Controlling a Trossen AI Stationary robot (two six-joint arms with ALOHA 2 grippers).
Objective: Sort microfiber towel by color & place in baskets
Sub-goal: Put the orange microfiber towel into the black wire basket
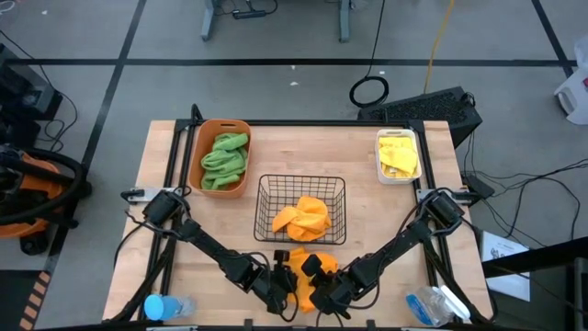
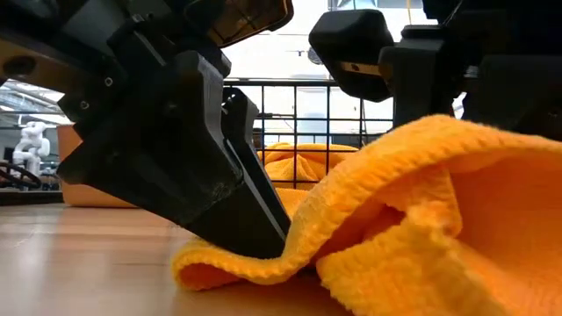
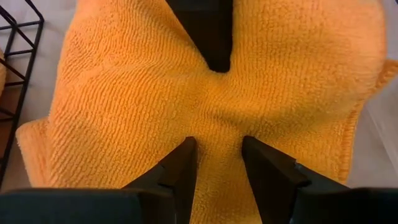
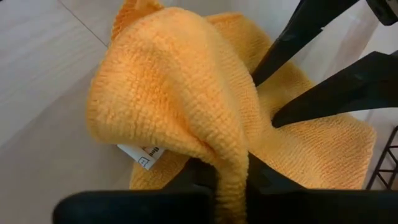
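An orange microfiber towel (image 1: 301,276) lies rumpled on the table close to its near edge, just in front of the black wire-mesh basket (image 1: 266,188), which holds more orange towels. My left gripper (image 3: 217,146) is open, with its tips down on the towel. My right gripper (image 4: 230,180) comes from the other side and is shut on a raised fold of the same towel. The orange tub (image 1: 241,129) holds green towels. The white bin (image 1: 399,176) holds yellow ones. My left gripper stands on the towel's flat middle (image 3: 214,124) with both open fingertips (image 3: 186,152), slanting down from the table's left. The cloth under them lies on the table (image 2: 228,263). My right gripper pinches a raised fold (image 4: 227,158) of the towel between its shut fingers, several layers thick. The fold stands up above the table while the rest of the towel lies on it.
A blue bottle (image 1: 165,306) lies at the near left corner and a clear plastic item (image 1: 432,303) at the near right. The wire basket's wall (image 3: 15,56) stands close beside the towel. Bare wood lies to the left and right of the basket.
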